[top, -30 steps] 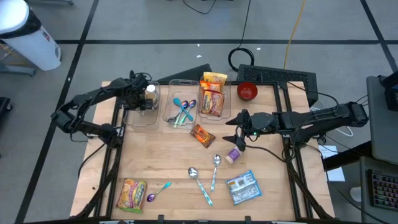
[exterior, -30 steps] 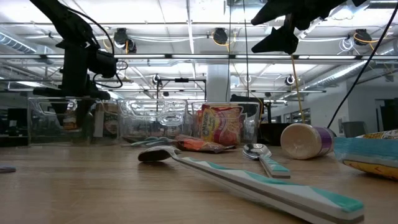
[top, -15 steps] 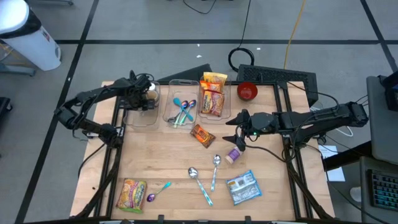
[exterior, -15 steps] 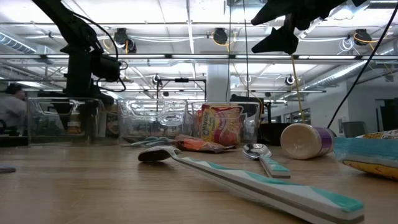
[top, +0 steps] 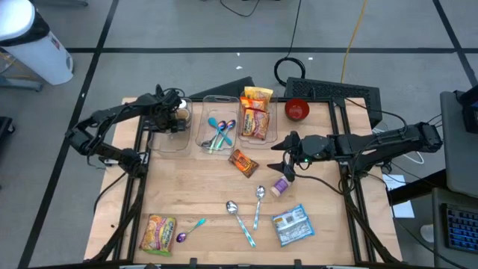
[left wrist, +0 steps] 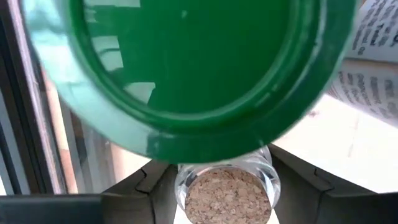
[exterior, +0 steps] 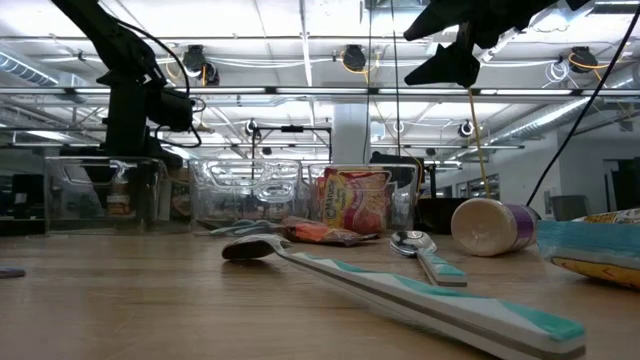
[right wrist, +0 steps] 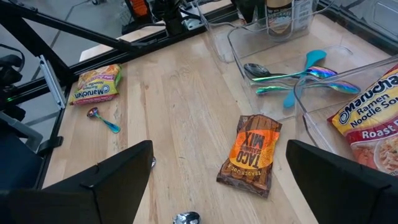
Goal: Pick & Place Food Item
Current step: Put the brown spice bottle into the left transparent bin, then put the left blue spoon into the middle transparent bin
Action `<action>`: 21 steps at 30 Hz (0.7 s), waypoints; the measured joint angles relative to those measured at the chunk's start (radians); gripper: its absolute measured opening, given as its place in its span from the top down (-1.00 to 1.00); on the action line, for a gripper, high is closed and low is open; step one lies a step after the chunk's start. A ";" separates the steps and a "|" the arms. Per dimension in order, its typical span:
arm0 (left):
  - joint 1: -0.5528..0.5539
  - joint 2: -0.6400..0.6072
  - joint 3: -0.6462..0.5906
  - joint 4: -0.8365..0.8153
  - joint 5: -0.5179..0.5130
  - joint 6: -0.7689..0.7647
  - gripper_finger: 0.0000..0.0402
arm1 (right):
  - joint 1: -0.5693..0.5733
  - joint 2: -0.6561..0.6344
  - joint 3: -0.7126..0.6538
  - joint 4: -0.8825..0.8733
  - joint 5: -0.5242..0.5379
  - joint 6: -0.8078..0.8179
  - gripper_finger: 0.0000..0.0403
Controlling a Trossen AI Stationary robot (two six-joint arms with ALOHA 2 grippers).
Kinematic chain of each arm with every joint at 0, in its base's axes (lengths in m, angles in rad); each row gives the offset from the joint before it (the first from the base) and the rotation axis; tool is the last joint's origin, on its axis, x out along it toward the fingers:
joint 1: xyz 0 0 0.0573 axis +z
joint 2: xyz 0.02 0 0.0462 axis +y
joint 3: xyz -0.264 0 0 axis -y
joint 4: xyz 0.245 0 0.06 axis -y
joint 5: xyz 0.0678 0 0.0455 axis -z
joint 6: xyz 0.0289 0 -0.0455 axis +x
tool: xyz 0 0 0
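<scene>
1. My left gripper (top: 177,114) pinches a jar (left wrist: 225,190) over the clear bin (top: 170,140).
2. My right gripper (top: 278,158) hangs spread wide, right of the taco packet (top: 243,161).

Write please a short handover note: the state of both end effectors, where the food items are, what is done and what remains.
Left end effector: over the left bin, at a jar inside it; hold not clear.
Right end effector: open, empty, hovering near the purple-labelled bottle.
Done: two ramen packs in the right bin.
Left: taco mix packet, ramen pack and blue packet lie on the table.
</scene>
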 joint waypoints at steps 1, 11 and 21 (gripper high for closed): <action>0.000 0.000 0.000 -0.001 0.000 -0.002 -0.06 | 0.000 0.000 0.000 0.000 0.000 0.000 -0.81; 0.001 0.006 -0.008 -0.026 -0.036 -0.010 -0.10 | 0.000 0.000 0.000 0.000 0.000 0.000 -0.81; 0.001 0.003 -0.003 -0.026 -0.034 -0.036 -0.04 | 0.000 0.000 0.000 0.001 0.000 0.019 -0.81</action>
